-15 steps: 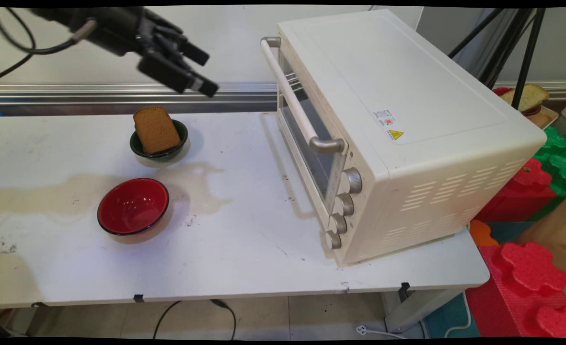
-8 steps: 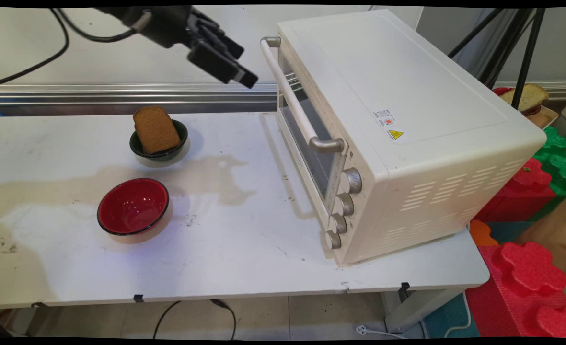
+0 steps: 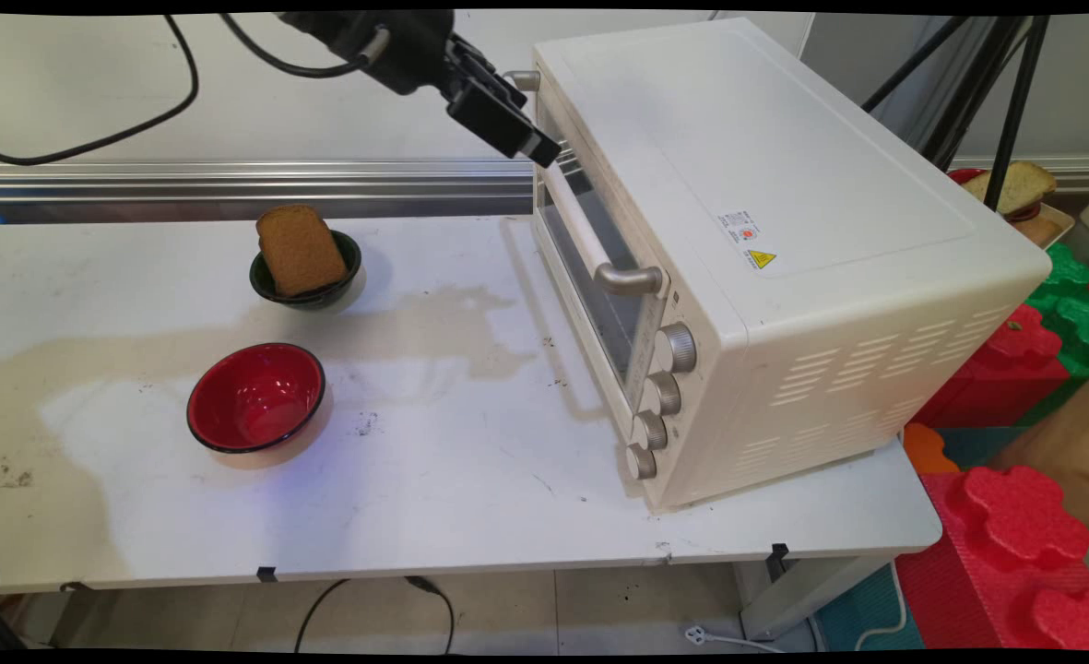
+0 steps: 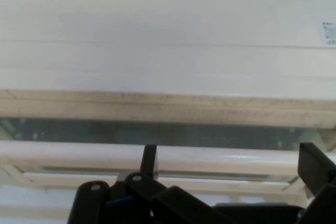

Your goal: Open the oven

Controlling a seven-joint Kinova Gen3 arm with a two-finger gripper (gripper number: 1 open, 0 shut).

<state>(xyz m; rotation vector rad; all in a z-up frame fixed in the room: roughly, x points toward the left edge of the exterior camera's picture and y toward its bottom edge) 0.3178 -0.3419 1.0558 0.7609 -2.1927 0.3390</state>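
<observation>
1. The hand [image 3: 544, 152] is up high at the far end of the toaster oven [image 3: 784, 249], its tip right at the upper part of the door handle [image 3: 581, 226].
2. From the hand view, the handle bar [image 4: 220, 158] runs straight across, and the fingers [image 4: 315, 169] stand well apart, one on each side, spread wide with nothing held.
3. I cannot tell whether a fingertip is touching the bar or only just beside it.
4. Behind the bar in the hand view is the dark strip of the door glass [image 4: 157, 132], and above that the oven's pale top.
5. The oven door is shut, and the oven sits on the right half of the white counter [image 3: 433, 480], with four knobs [image 3: 659, 397] stacked down its front corner.
6. Over to the left, well apart from the hand, a dark green bowl [image 3: 309, 286] holds a slice of brown bread [image 3: 300, 247], propped up and leaning.
7. Nearer the front sits a red bowl [image 3: 256, 397], upright, nothing in it.
8. Black cables [image 3: 92, 138] loop down from the arm across the wall behind.
9. Past the counter's right edge are red and green foam blocks [image 3: 1014, 526].
</observation>
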